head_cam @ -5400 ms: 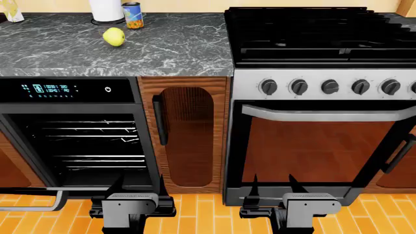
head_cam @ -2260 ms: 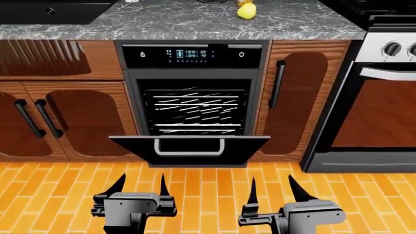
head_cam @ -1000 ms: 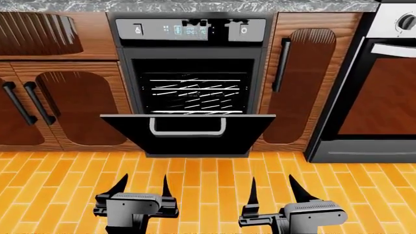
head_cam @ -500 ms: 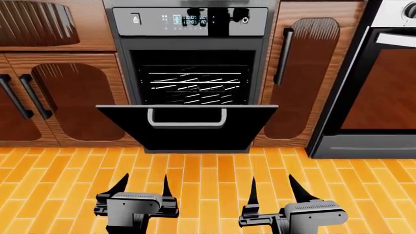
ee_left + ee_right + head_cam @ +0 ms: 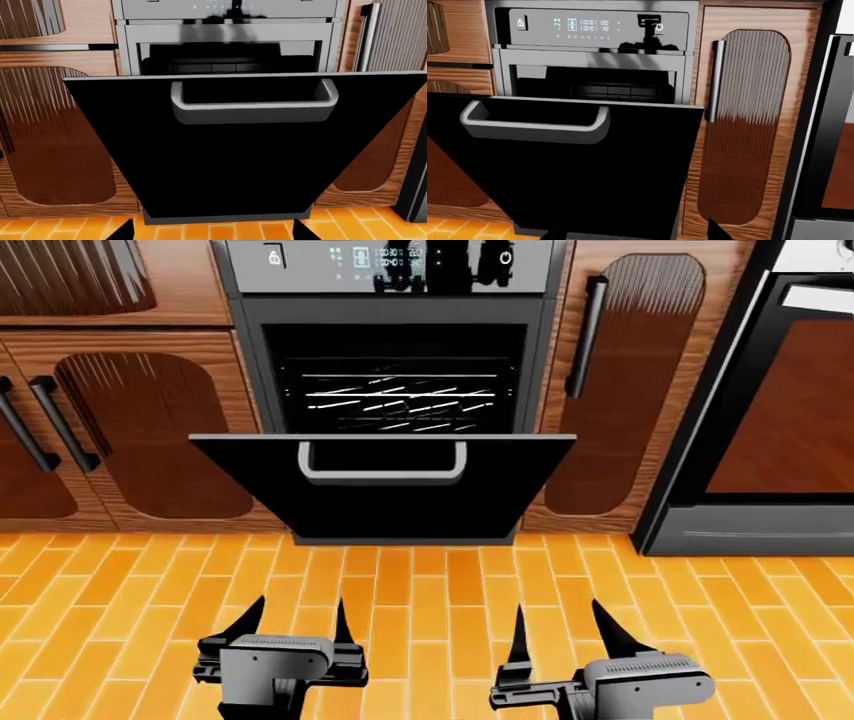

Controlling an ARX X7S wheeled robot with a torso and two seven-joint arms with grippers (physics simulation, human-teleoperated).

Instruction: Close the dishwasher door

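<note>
The dishwasher door (image 5: 387,502) is a glossy black panel with a grey U-shaped handle (image 5: 383,462). It hangs partly open, tilted out from the top, below the dark cavity with wire racks (image 5: 400,400). My left gripper (image 5: 295,607) and right gripper (image 5: 558,608) are both open and empty, low over the orange floor, short of the door and not touching it. The left wrist view faces the door (image 5: 233,165) and its handle (image 5: 253,107) head-on, with the left gripper (image 5: 212,232) at the frame's edge. The right wrist view shows the door (image 5: 580,185), its handle (image 5: 534,125) and the right gripper (image 5: 634,232).
A cyan-lit control strip (image 5: 387,257) tops the dishwasher. Brown wood cabinet doors with black handles stand to the left (image 5: 147,430) and right (image 5: 614,390). The oven (image 5: 787,410) with reddish glass is at far right. Orange plank floor (image 5: 427,580) lies between me and the door.
The view has drawn nearer to the dishwasher and tilted lower, so the counter top has left the frame. The door's tilt looks the same. Both grippers stay open.
</note>
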